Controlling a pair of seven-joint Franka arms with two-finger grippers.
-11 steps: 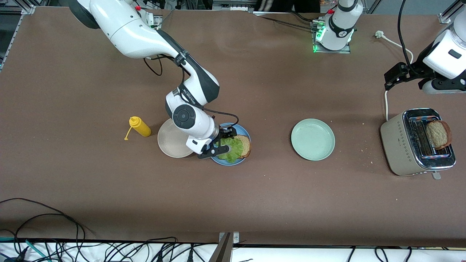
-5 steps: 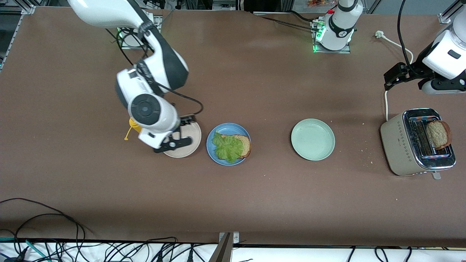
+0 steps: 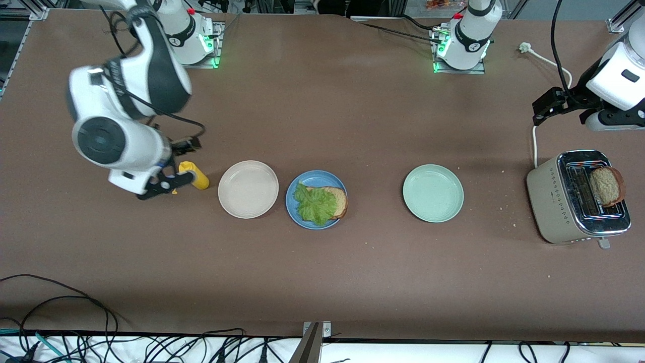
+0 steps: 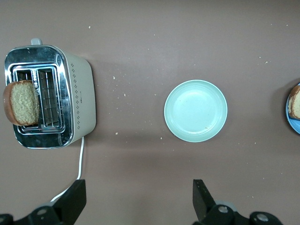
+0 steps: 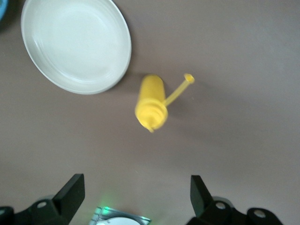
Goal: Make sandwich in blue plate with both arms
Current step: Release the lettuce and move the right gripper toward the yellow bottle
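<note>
- A brown table (image 3: pixel 352 262) holds three plates in a row, a toaster and a mustard bottle.
- The blue plate (image 3: pixel 297 189) sits in the middle of the row. On it lies one slice of toasted bread (image 3: pixel 336 199) with a ruffled lettuce leaf (image 3: pixel 315 203) on top; there is no top slice on it.
- A beige plate (image 3: pixel 248 189) sits just beside the blue plate, toward the right arm's end of the table.
- A pale green plate (image 3: pixel 433 193) sits well apart from the blue plate, toward the left arm's end.
- The toaster (image 3: pixel 554 201) stands at the left arm's end, with a second slice of toast (image 3: pixel 606 186) sticking out of one slot.
- The right gripper (image 3: pixel 166 169) hangs over the yellow mustard bottle (image 3: pixel 194 175), its fingers spread wide and holding nothing.
- The left gripper (image 4: pixel 138 201) waits up in the air near the toaster, its fingers also spread wide and empty.
</note>
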